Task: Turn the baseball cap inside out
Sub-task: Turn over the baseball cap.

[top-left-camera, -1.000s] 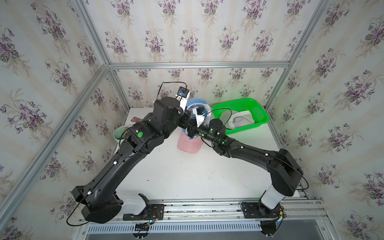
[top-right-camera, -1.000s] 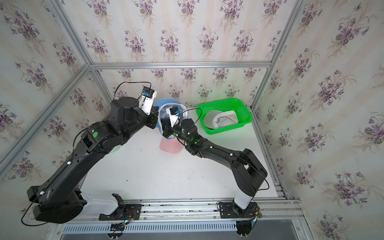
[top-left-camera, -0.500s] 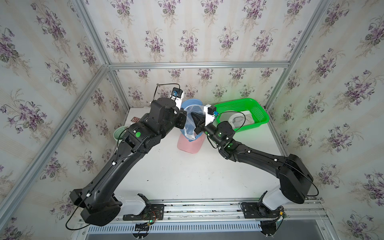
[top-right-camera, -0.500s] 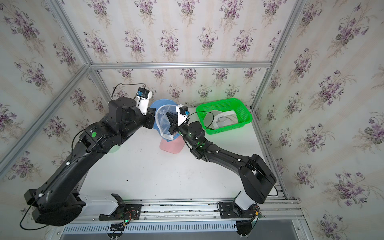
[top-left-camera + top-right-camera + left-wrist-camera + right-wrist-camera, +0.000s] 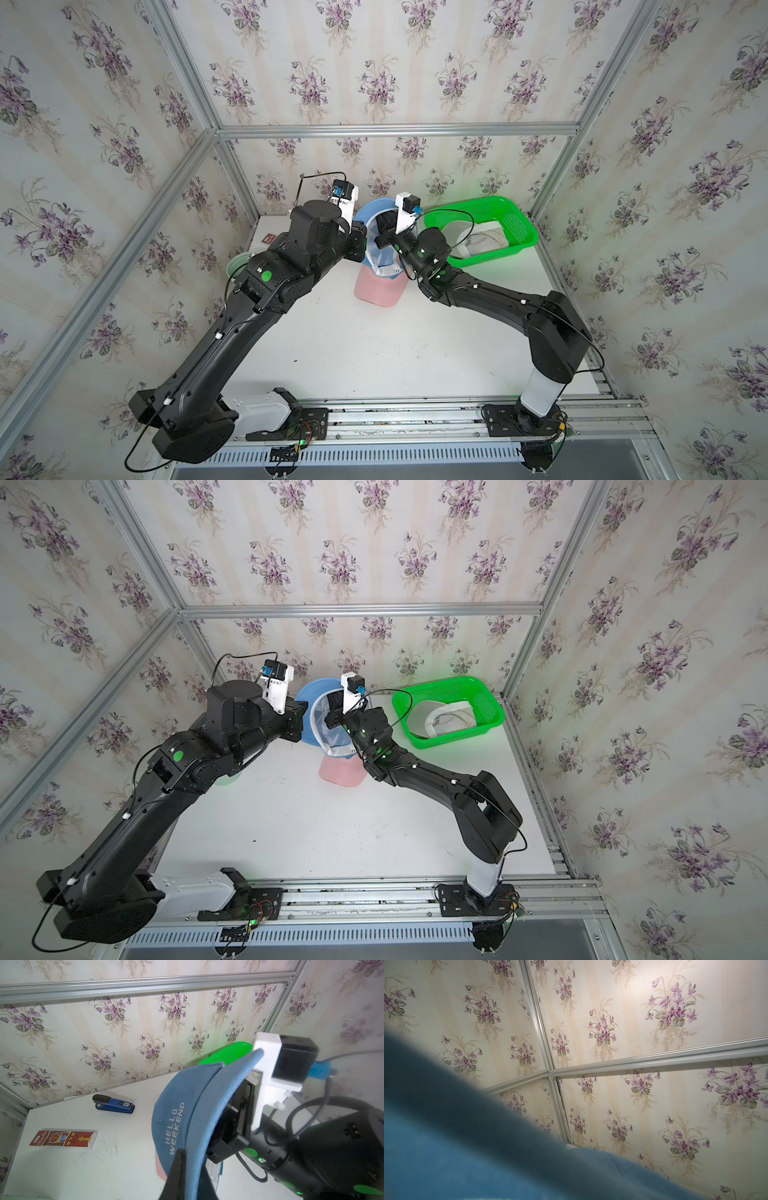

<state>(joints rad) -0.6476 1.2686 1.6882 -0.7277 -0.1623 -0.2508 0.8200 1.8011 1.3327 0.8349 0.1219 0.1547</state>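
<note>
Both clamped: left end effector point(image 5: 184, 1158) pinches cap point(image 5: 176, 1109) edge, right end effector point(image 5: 382, 239) inside it, near green basket point(image 5: 517, 226).

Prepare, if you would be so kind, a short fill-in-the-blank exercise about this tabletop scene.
1. The blue cap bears the words HELLO ____.
2. The basket holding a white cap is ____.
3. The lower cap, lying on the table below the blue one, is ____.
4. The stapler on the table is black and ____.
Missing words: WEEKEND; green; pink; blue.
</note>
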